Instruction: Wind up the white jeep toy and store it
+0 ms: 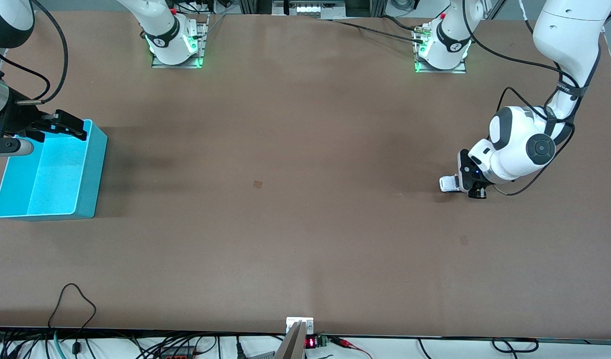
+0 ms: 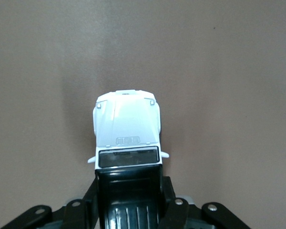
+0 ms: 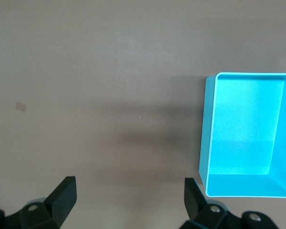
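A robotics lab with a test bench set up for two arms.

Two white robot arm bases (image 1: 175,42) (image 1: 442,50), lit green at the foot, are bolted on metal plates along one edge of a wide, plain brown table (image 1: 295,149). Loose black cables (image 1: 71,304) trail over the table edge nearest the front camera, beside a small electronic module with a red digit display (image 1: 312,342).
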Motion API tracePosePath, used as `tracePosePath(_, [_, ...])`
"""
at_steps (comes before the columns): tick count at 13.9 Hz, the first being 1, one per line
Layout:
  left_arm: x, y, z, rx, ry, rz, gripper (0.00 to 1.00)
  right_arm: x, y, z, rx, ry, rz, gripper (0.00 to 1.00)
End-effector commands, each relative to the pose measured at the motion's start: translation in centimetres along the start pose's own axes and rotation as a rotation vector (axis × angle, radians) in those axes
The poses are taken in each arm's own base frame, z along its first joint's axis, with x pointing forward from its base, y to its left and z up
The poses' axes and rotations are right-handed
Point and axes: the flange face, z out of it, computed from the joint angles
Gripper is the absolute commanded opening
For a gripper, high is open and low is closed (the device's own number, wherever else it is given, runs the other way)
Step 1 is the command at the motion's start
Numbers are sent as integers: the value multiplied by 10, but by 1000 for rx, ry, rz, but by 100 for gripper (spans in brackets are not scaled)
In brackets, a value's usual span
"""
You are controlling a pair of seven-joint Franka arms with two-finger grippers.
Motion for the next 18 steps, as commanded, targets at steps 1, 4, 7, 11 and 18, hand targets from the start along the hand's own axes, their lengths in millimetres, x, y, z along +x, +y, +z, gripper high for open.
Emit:
tracePosePath(1, [0,13,-1,-10,-11,29,21,-2,0,-2,18,-4,-2,100])
tracePosePath(4, [0,14,1,-15,-11,27,21,-2,0,0,18,-7,-2,100])
tracePosePath(7, [0,14,3,-19,-10,27,19,-1,0,-1,17,-6,-4,100])
tracePosePath(11, [-5,15,6,-24,-8,20,17,-2,-1,-1,17,-6,-5,100])
tracePosePath(18, [-12,16,19,-47,0,42,15,-2,-2,-1,16,-6,-7,100])
